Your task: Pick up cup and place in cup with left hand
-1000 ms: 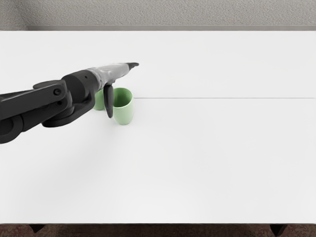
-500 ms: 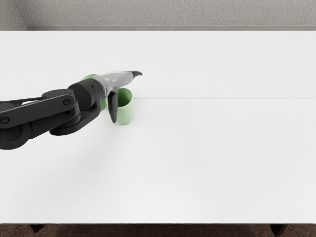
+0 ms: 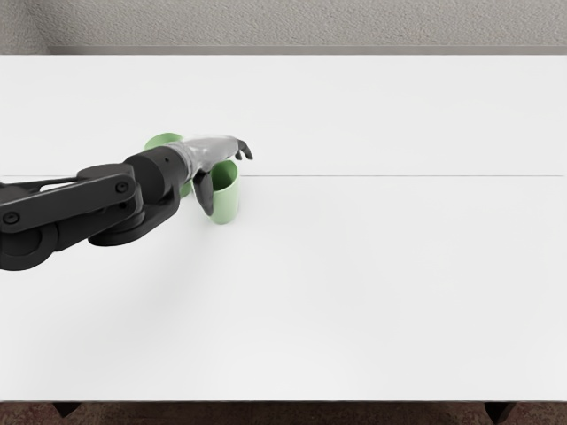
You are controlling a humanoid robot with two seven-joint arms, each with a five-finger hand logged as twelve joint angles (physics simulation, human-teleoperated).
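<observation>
Reaching over the front cup (image 3: 227, 204), the left hand (image 3: 211, 150) looks ready to grasp.
At left of centre in the frame, this green cup stands upright on the desk (image 3: 354, 283), its long axis vertical, just below the palm and between thumb and fingers; the hand is open, fingers slightly bent, with no firm grip visible. The left arm (image 3: 66, 205) is the near one. Two cups, counting the rear cup (image 3: 163, 139) partly hidden behind the wrist; one hand shows.

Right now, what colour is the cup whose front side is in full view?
Light green; the cup shows best in the head view.
</observation>
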